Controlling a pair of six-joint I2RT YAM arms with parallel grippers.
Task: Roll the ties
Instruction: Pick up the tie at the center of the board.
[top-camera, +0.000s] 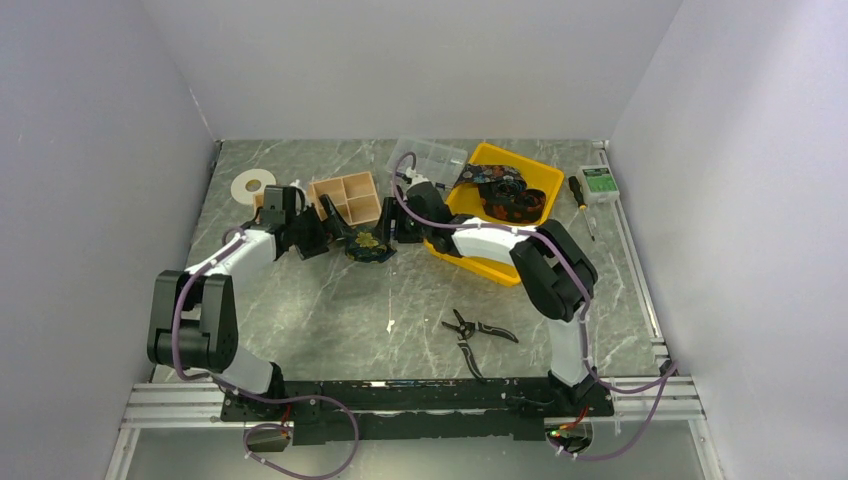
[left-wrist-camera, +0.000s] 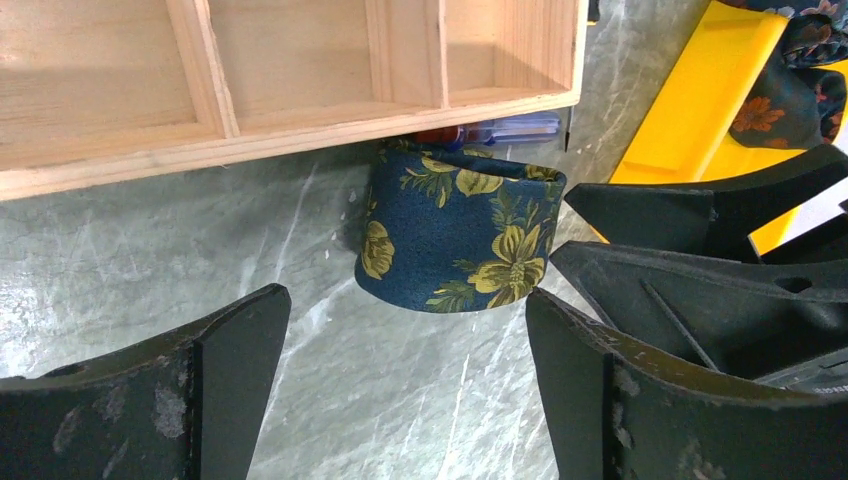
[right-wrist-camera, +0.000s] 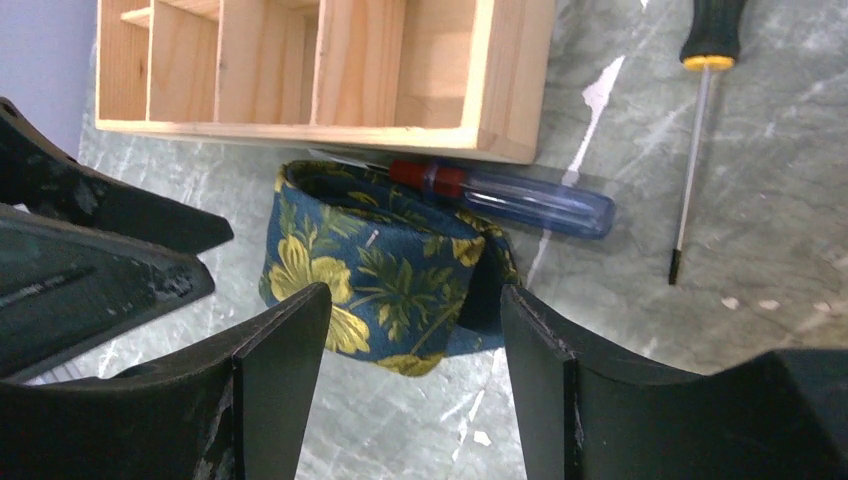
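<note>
A rolled tie (top-camera: 370, 246), dark blue with yellow flowers, stands as a compact coil on the table just in front of the wooden box (top-camera: 345, 197). My left gripper (top-camera: 338, 234) is open on its left. My right gripper (top-camera: 396, 228) is open on its right. In the left wrist view the coil (left-wrist-camera: 460, 240) sits just beyond my open left gripper (left-wrist-camera: 408, 330), untouched. In the right wrist view the coil (right-wrist-camera: 375, 265) sits at the tips of my open right gripper (right-wrist-camera: 415, 310). More ties (top-camera: 505, 195) lie in the yellow bin (top-camera: 470, 262).
A blue-handled screwdriver (right-wrist-camera: 520, 200) lies between the coil and the wooden box (right-wrist-camera: 300, 70). Black-handled pliers (top-camera: 478, 332) lie on the near table. A clear plastic box (top-camera: 428, 160), a tape roll (top-camera: 252, 185), a black-handled screwdriver (top-camera: 580, 195) and a green device (top-camera: 600, 180) sit at the back.
</note>
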